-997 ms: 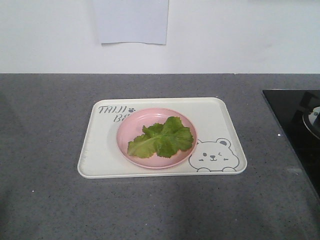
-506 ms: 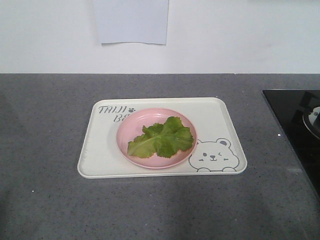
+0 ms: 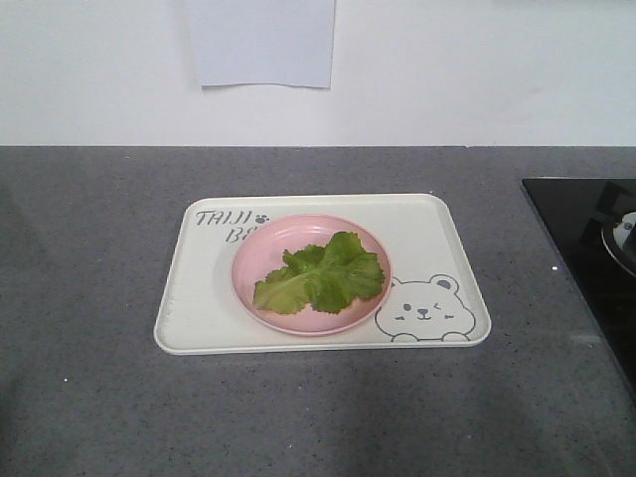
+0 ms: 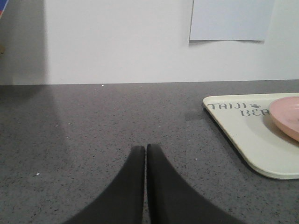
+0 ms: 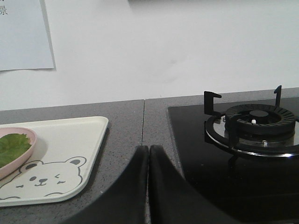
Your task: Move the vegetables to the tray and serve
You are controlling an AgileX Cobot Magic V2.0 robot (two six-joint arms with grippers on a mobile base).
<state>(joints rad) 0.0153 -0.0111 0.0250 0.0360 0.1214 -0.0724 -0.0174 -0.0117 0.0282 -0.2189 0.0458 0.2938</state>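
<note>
While both tools (image 4: 145,148) (image 5: 148,148) rest clenched, stove (image 5: 254,121) flanks the tray (image 3: 199,318).

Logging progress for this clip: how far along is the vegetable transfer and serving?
Done: the vegetables lie on the pink plate, which sits on the tray. In hand: nothing; the left gripper and right gripper are both shut and empty, off to either side of the tray. Left: nothing; the tray rests on the counter.
</note>
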